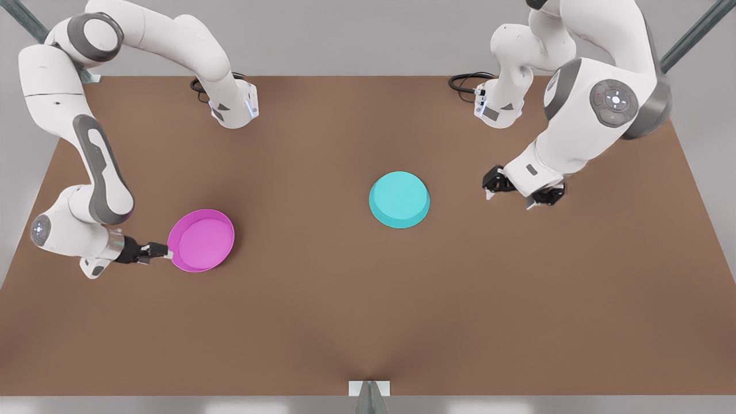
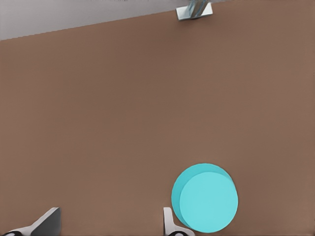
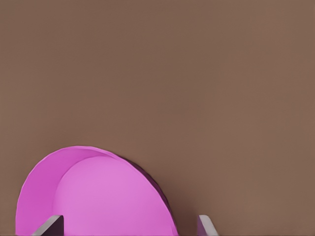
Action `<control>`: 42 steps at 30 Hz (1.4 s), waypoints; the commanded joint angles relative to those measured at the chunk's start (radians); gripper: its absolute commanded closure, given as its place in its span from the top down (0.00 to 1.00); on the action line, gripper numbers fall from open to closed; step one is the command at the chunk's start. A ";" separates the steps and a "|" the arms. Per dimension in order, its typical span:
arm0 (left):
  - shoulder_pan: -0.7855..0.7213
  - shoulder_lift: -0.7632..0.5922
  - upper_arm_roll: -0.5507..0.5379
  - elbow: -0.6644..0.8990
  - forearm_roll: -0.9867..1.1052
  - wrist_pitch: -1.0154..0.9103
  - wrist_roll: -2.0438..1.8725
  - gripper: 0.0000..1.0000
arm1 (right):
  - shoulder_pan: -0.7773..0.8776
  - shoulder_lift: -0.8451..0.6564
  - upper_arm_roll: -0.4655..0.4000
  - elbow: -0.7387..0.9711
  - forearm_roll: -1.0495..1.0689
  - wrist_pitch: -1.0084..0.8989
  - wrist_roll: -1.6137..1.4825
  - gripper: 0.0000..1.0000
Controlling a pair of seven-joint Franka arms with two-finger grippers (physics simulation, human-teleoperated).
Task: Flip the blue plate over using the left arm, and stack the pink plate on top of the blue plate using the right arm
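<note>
The blue plate lies near the table's middle with its flat base facing up; it is also in the left wrist view. My left gripper hovers open at the front view's right of it, apart from it. The pink plate sits hollow side up at the front view's left. My right gripper reaches in low from the left and stands open at the pink plate's rim. In the right wrist view one finger is over the pink plate's inside and the other outside its rim, with the gripper straddling the edge.
The brown table spreads wide around both plates. Both arm bases with black cables stand at the far edge. A small metal bracket marks the near edge.
</note>
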 commanded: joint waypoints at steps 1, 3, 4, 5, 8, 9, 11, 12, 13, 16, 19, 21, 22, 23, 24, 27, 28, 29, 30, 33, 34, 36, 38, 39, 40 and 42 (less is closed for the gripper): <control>-0.017 -0.001 0.000 0.002 0.059 0.001 0.001 1.00 | 0.000 0.001 0.000 0.000 -0.001 0.000 0.000 1.00; -0.049 0.002 -0.037 0.000 0.050 0.001 -0.010 1.00 | 0.003 0.013 0.000 0.000 -0.016 0.006 0.000 1.00; -0.052 0.001 -0.039 0.000 0.048 -0.001 -0.022 1.00 | 0.003 0.024 0.000 -0.002 -0.028 0.012 0.000 1.00; -0.049 0.001 -0.037 0.000 0.048 -0.005 -0.022 1.00 | 0.003 0.030 0.000 0.000 -0.038 0.012 0.000 1.00; -0.052 -0.008 -0.057 0.005 0.051 -0.014 -0.019 1.00 | -0.002 0.050 0.000 -0.002 -0.085 0.012 -0.003 1.00; -0.052 -0.007 -0.059 0.005 0.053 -0.013 -0.021 1.00 | -0.006 0.056 0.002 -0.005 -0.110 0.012 -0.017 1.00; -0.049 0.005 -0.056 0.003 0.056 0.004 -0.021 1.00 | -0.008 0.071 0.003 -0.012 -0.127 0.017 -0.021 1.00; -0.046 0.004 -0.056 0.003 0.054 0.004 -0.022 1.00 | -0.008 0.071 0.003 -0.022 -0.127 0.035 -0.020 0.94; -0.051 0.004 -0.056 0.005 0.056 0.004 -0.022 1.00 | -0.008 0.071 0.002 -0.022 -0.127 0.037 -0.018 0.86; -0.051 0.001 -0.056 0.005 0.054 0.002 -0.022 1.00 | 0.002 0.078 0.002 -0.025 -0.125 0.051 -0.009 0.83; -0.052 0.001 -0.056 0.005 0.057 0.002 -0.021 1.00 | 0.003 0.085 0.002 -0.032 -0.125 0.066 -0.006 0.83; -0.051 0.002 -0.056 0.005 0.057 0.002 -0.019 1.00 | 0.003 0.087 0.002 -0.040 -0.127 0.078 -0.006 0.83; -0.049 0.002 -0.056 0.005 0.057 0.002 -0.019 1.00 | 0.003 0.087 0.002 -0.040 -0.127 0.078 -0.006 0.83; -0.051 0.004 -0.054 0.005 0.059 0.004 -0.019 1.00 | 0.003 0.088 0.002 -0.040 -0.127 0.080 -0.006 0.83; -0.049 0.005 -0.054 0.005 0.059 0.005 -0.019 1.00 | 0.003 0.096 0.002 -0.040 -0.128 0.081 -0.005 0.83; -0.048 0.013 -0.054 0.005 0.059 0.005 -0.019 1.00 | 0.005 0.099 0.002 -0.042 -0.128 0.092 -0.005 0.74; -0.046 0.013 -0.054 0.005 0.059 0.005 -0.018 1.00 | 0.005 0.099 0.002 -0.045 -0.128 0.092 -0.005 0.66; -0.049 0.013 -0.053 0.005 0.059 0.005 -0.018 1.00 | 0.005 0.098 0.002 -0.045 -0.128 0.092 -0.005 0.62; -0.051 0.013 -0.054 0.006 0.059 0.005 -0.019 1.00 | 0.005 0.099 0.002 -0.045 -0.130 0.092 -0.005 0.58; -0.052 0.018 -0.053 0.005 0.060 0.007 -0.019 1.00 | 0.005 0.099 0.002 -0.045 -0.130 0.092 -0.005 0.51; -0.051 0.024 -0.053 0.005 0.060 0.007 -0.019 1.00 | 0.005 0.099 0.002 -0.045 -0.130 0.092 -0.005 0.51; -0.064 0.022 -0.057 0.006 0.100 0.032 -0.016 1.00 | 0.003 0.108 0.002 -0.046 -0.148 0.091 -0.005 0.51; -0.072 0.019 -0.057 0.006 0.103 0.033 -0.018 1.00 | 0.002 0.108 0.002 -0.046 -0.153 0.091 -0.005 0.51; -0.072 0.016 -0.057 0.006 0.102 0.032 -0.016 1.00 | -0.002 0.108 0.002 -0.054 -0.159 0.091 -0.005 0.51; -0.069 0.015 -0.057 0.006 0.102 0.030 -0.013 1.00 | -0.003 0.108 0.002 -0.054 -0.160 0.091 -0.005 0.51; -0.063 0.016 -0.054 0.005 0.106 0.030 -0.012 1.00 | -0.005 0.108 0.002 -0.055 -0.162 0.091 -0.005 0.51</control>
